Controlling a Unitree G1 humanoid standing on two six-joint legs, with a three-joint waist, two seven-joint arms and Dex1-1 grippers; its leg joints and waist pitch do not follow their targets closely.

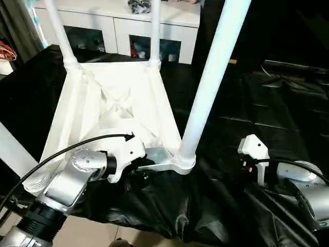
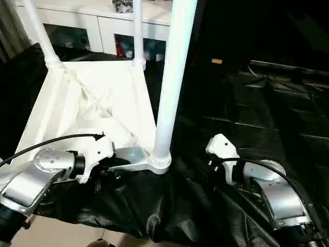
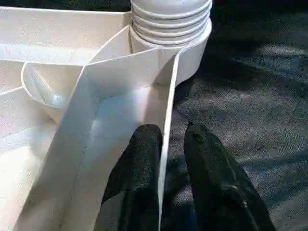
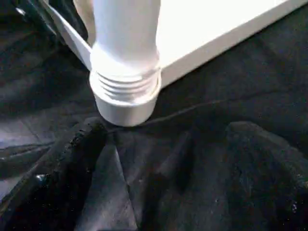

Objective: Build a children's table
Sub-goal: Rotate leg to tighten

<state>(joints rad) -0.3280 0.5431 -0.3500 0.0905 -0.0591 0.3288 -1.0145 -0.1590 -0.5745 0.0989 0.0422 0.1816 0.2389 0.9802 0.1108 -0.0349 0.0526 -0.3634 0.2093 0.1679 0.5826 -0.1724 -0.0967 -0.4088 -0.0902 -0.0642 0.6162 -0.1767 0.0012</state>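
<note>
The children's table lies upside down on black cloth, with the ribbed underside of its white tabletop (image 1: 113, 98) facing up. White legs stand in the corner sockets: the near right leg (image 1: 211, 77), the far left leg (image 1: 59, 31) and the far right leg (image 1: 155, 31). My left gripper (image 3: 173, 130) straddles the tabletop's near rim beside the near right socket (image 1: 185, 162). One finger is inside against the wall, the other outside with a narrow gap. My right gripper (image 4: 167, 130) is held above the cloth just right of that socket, open and holding nothing.
A white cabinet (image 1: 118, 20) with glass doors stands behind the table. Crumpled black cloth (image 1: 267, 103) covers the work surface and hangs over its near edge above the floor (image 1: 103, 231). Another white leg (image 1: 10, 149) crosses the left edge of the picture.
</note>
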